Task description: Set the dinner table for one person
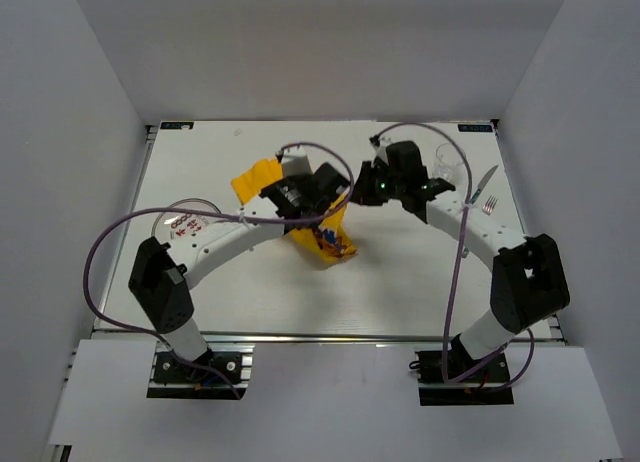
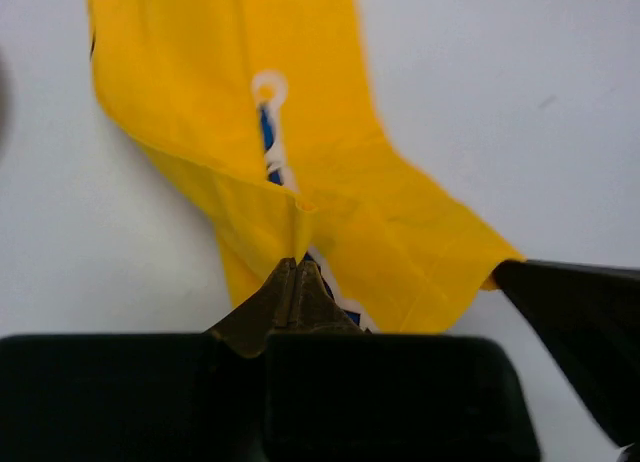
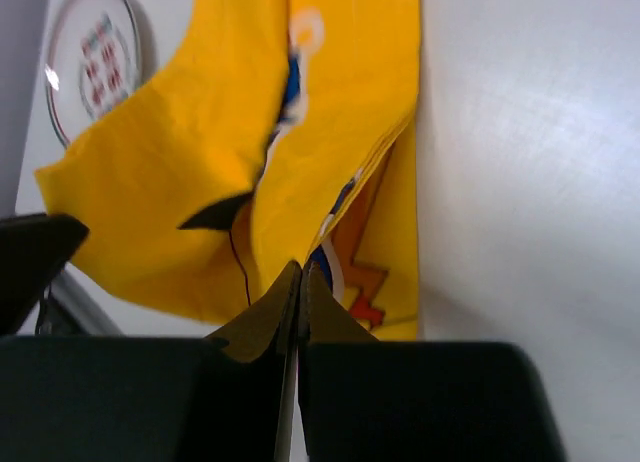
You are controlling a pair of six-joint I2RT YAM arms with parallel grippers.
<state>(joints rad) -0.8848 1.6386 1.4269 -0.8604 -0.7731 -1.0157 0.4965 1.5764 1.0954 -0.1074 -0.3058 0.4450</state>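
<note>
Top view: showing one table [image 1: 300, 292], leaving open surface toward the near rail [image 1: 320, 335]; bearing one cloth [image 1: 258, 180] centrally, one plate [image 1: 185, 220] by the left edge, one glass [image 1: 450, 162], one knife [image 1: 484, 184] and one fork [image 1: 490, 206] by the right edge.
Left wrist: showing left gripper [image 2: 296, 267] clamping a cloth fold.
Right wrist: showing right gripper [image 3: 300, 272] holding tips together against cloth; grip unclear.

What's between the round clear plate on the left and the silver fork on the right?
Mainly the crumpled yellow cloth, seen in the top view.
</note>
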